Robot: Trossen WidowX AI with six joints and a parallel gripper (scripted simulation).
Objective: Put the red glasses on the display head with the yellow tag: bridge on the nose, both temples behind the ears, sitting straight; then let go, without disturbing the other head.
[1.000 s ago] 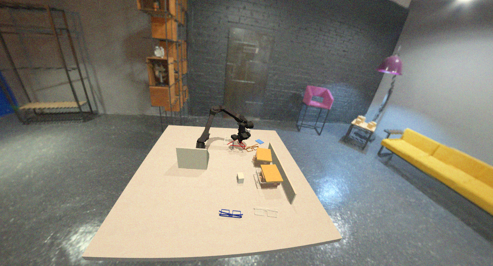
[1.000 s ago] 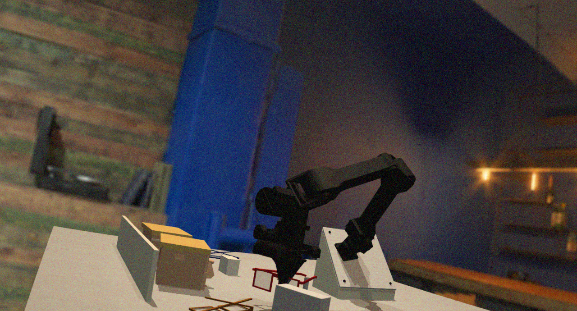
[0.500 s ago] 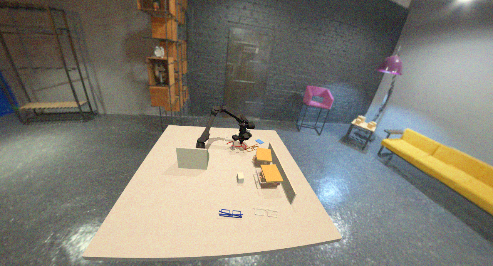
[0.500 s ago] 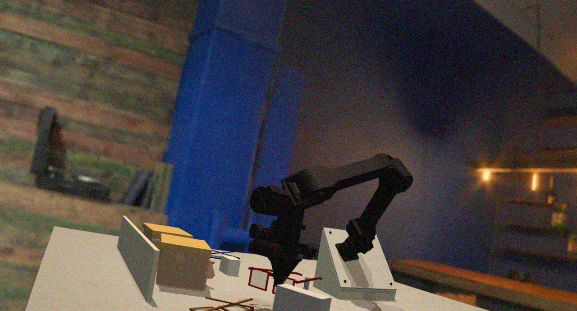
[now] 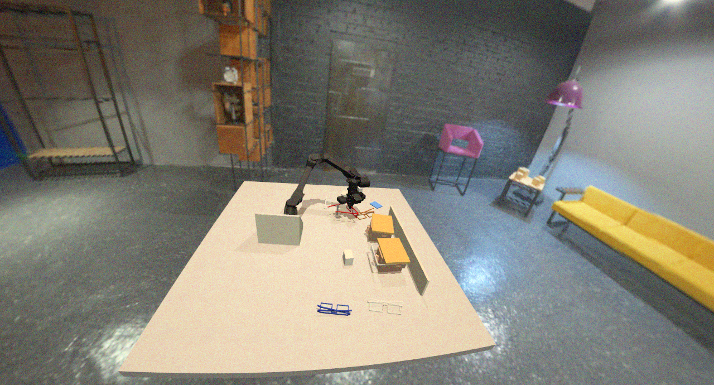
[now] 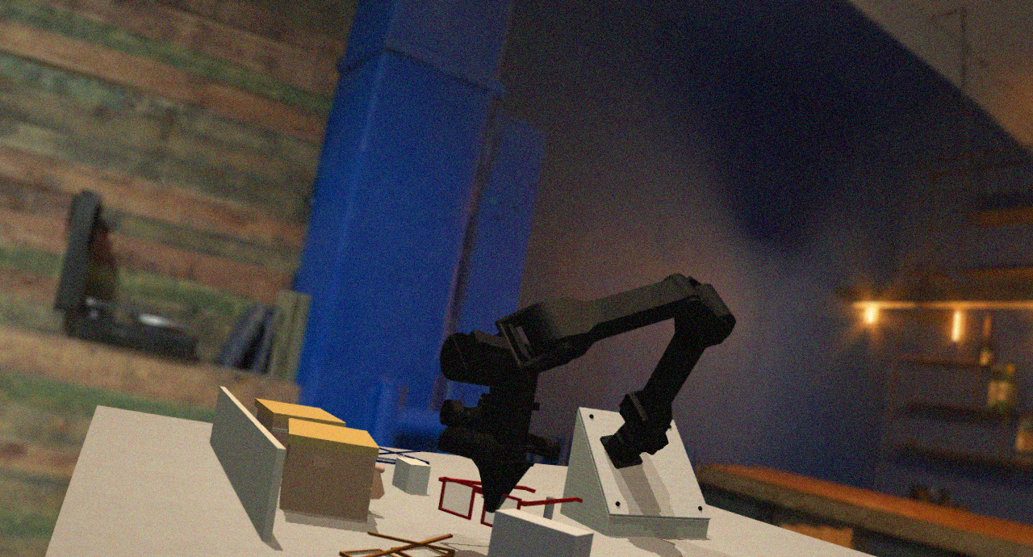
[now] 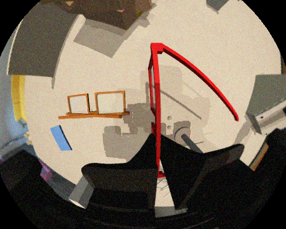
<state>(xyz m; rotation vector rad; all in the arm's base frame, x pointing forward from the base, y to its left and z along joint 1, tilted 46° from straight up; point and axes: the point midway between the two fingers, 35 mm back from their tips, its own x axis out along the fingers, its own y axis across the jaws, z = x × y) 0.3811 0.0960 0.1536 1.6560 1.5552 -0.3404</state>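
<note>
The red glasses [image 5: 346, 212] [image 6: 554, 501] [image 7: 157, 105] hang upright from my gripper [image 5: 351, 206] [image 6: 493, 507] [image 7: 154, 136], which is shut on the middle of their front, above the table. In the exterior view both temples stand open; in the wrist view one swings out right and a finger hides the other. Two display heads with orange tops, the nearer [image 5: 381, 224] [image 6: 330, 474] [image 7: 114, 13] and the farther [image 5: 392, 250] [image 6: 299, 409], stand apart from the glasses. A small yellow patch [image 7: 139, 14] shows by the nearer head; I cannot tell surely if it is the tag.
Orange-brown glasses [image 7: 93, 116] and a blue card [image 5: 376, 204] [image 7: 61, 137] lie near the gripper. A grey post [image 7: 190, 142] stands beneath it. A grey wall [image 5: 409, 253] [image 6: 245, 466] runs behind the heads. A slanted panel [image 5: 278, 229], white block [image 5: 347, 258] and blue glasses [image 5: 334, 312] stand or lie elsewhere.
</note>
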